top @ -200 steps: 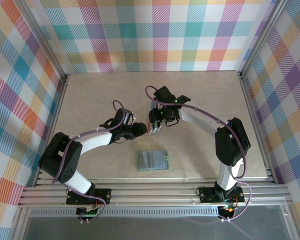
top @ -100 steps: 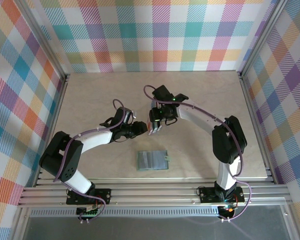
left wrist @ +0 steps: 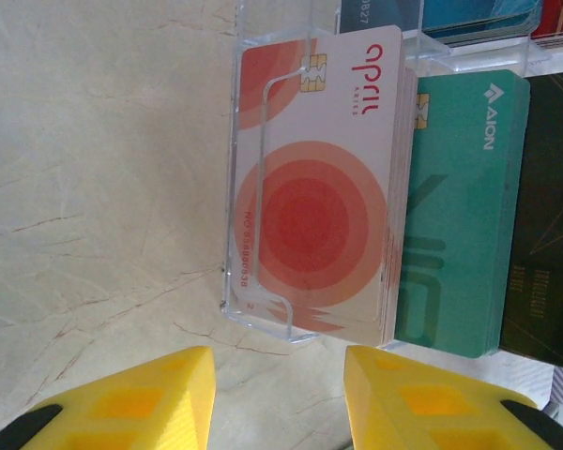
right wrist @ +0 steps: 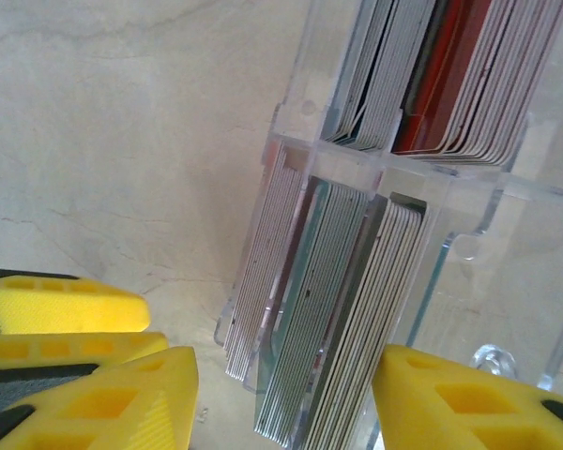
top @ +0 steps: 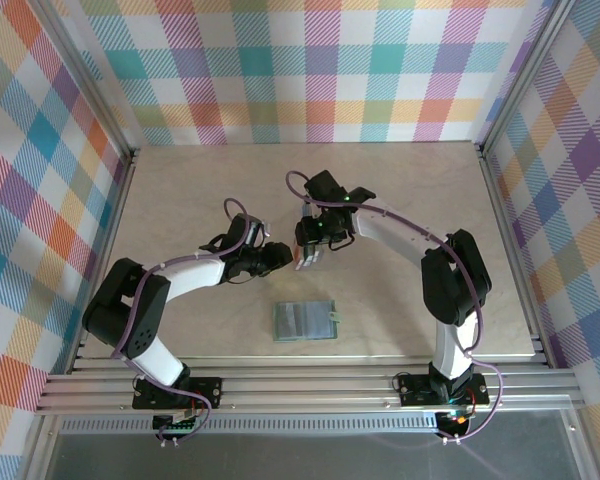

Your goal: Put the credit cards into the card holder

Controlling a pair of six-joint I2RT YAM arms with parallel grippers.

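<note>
Left gripper (left wrist: 280, 398): fingers standing spread, pinching nothing, hovering over the beige marbled tabletop (top: 200, 190). Just ahead of its tips, a clear tray (left wrist: 233, 187) is holding the credit cards (left wrist: 314, 187) on edge in stacks: red-circled, teal and dark. Right gripper (right wrist: 286, 403): jaws also standing apart, straddling the tray's end from the opposite side, with a gap showing beside the stacks. The card holder (top: 305, 320) is lying flat behind both grippers, toward the arm bases, apart from the tray. Pastel plaid walls (top: 310, 70) are enclosing the table, and aluminium rails (top: 310, 385) are running along its near edge.
</note>
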